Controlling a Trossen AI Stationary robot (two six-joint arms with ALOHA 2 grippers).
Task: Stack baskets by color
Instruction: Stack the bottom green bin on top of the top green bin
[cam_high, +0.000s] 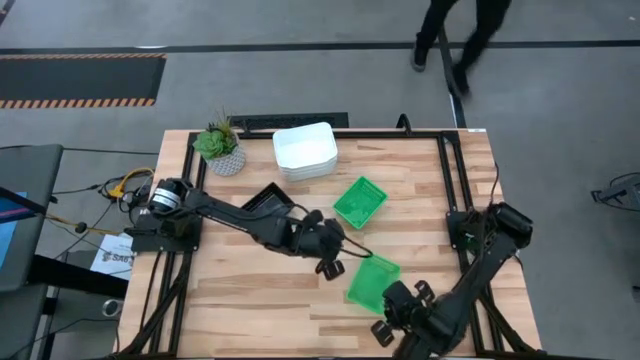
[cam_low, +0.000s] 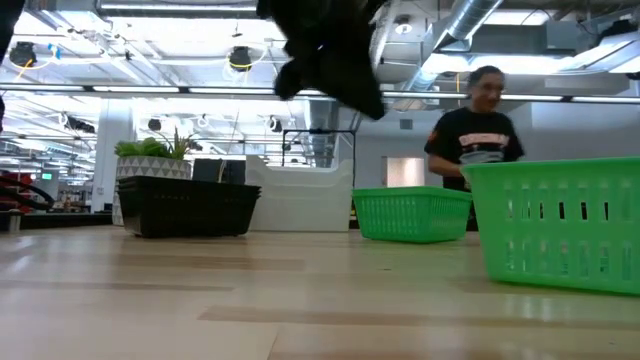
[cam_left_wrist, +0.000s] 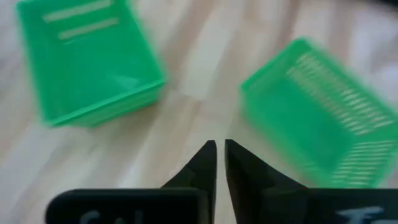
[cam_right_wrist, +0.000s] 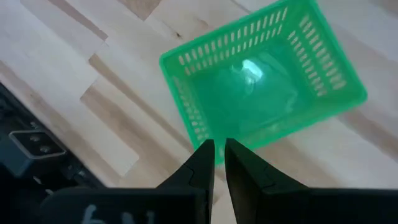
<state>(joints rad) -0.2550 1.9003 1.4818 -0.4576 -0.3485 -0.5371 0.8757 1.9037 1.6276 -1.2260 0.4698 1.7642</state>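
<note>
Up front, right gripper (cam_high: 383, 325) sits closed and empty at table's near edge, just beside one green basket (cam_high: 373, 281). Left gripper (cam_high: 342, 257) hovers mid-table btwn that basket and a 2nd green basket (cam_high: 359, 201), fingers (cam_left_wrist: 203, 163) nearly touching, holding nothing. Black basket (cam_high: 267, 202) lies under left arm. Farther back, white baskets (cam_high: 305, 150) sit stacked at far edge, w/ potted plant (cam_high: 221, 146) near far-left corner. Beyond table (cam_high: 250, 300), a person (cam_low: 478, 118) stands.

Left arm stretched across the table's middle, left gripper (cam_high: 330, 262) raised above the surface, fingers nearly together with a thin gap, right arm folded at the near right corner, right gripper (cam_high: 385, 325) closed, empty
</note>
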